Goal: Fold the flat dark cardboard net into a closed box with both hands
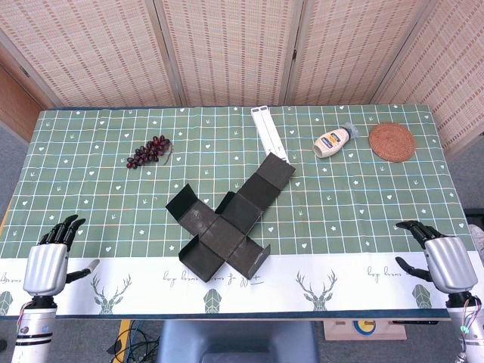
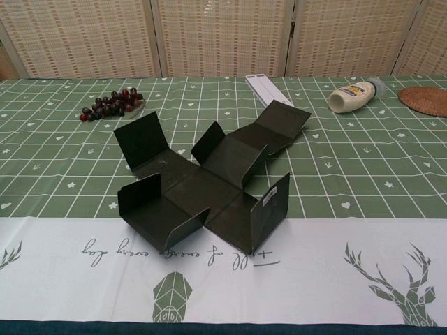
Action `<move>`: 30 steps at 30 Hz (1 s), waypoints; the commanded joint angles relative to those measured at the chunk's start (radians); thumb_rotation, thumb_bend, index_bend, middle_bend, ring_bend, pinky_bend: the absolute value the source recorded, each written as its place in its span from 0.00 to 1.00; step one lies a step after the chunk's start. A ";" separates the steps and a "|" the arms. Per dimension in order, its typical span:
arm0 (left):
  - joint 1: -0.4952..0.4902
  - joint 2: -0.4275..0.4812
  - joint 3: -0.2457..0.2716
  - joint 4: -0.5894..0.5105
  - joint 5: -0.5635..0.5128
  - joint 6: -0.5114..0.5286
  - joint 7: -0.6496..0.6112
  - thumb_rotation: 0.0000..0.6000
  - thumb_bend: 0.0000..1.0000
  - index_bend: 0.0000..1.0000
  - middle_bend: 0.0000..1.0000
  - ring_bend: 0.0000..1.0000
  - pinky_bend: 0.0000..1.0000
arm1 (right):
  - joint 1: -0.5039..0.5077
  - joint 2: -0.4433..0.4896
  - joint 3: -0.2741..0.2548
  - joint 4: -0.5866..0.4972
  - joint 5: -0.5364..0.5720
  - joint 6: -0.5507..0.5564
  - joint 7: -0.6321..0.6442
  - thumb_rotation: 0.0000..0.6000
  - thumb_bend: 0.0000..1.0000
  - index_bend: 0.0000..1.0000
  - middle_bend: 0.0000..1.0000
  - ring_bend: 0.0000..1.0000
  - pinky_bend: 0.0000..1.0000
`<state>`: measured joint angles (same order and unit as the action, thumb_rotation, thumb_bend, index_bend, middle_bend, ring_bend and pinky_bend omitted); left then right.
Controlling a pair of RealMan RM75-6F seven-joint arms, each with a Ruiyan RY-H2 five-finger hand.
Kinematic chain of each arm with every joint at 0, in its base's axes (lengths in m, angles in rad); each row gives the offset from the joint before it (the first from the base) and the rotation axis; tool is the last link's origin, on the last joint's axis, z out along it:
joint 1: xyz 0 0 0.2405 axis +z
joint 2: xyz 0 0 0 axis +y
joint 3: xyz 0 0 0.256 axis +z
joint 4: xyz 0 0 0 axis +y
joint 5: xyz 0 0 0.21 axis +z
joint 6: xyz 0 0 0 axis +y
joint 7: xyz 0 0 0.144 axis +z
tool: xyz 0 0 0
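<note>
The dark cross-shaped cardboard net [image 1: 227,224] lay untouched, flaps half-raised; left hand [image 1: 50,257] and right hand [image 1: 441,255] were kept empty, fingers spread.

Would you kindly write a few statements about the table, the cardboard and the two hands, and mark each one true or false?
1. The cardboard net is already a closed box. False: it lies spread out with several flaps raised.
2. Both hands are apart from the cardboard. True: the left hand and right hand sit near the table's edges.
3. The grapes lie inside the cardboard. False: they lie on the tablecloth behind it.
4. The bottle lies on its side. True.
</note>
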<state>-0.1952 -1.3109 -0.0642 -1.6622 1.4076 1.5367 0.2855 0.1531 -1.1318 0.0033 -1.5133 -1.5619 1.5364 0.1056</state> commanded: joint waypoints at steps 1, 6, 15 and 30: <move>0.002 -0.001 -0.002 0.004 0.001 -0.003 -0.004 1.00 0.12 0.18 0.16 0.21 0.35 | -0.001 0.002 0.003 -0.009 -0.004 -0.003 -0.007 1.00 0.20 0.28 0.33 0.46 0.69; 0.011 0.001 -0.006 0.006 0.011 0.004 -0.016 1.00 0.12 0.18 0.16 0.21 0.35 | 0.024 0.007 0.011 -0.035 -0.028 -0.037 -0.031 1.00 0.20 0.28 0.33 0.47 0.69; 0.024 0.004 -0.010 0.010 0.029 0.013 -0.041 1.00 0.12 0.18 0.16 0.21 0.35 | 0.213 0.029 0.065 -0.130 -0.088 -0.260 -0.126 1.00 0.20 0.28 0.33 0.73 0.95; 0.053 0.020 -0.018 -0.012 0.044 0.043 -0.033 1.00 0.12 0.18 0.16 0.21 0.35 | 0.627 -0.195 0.193 0.012 0.080 -0.783 -0.287 1.00 0.20 0.23 0.28 0.79 1.00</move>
<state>-0.1425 -1.2924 -0.0820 -1.6733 1.4510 1.5792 0.2519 0.7316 -1.2774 0.1727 -1.5431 -1.5187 0.8055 -0.1474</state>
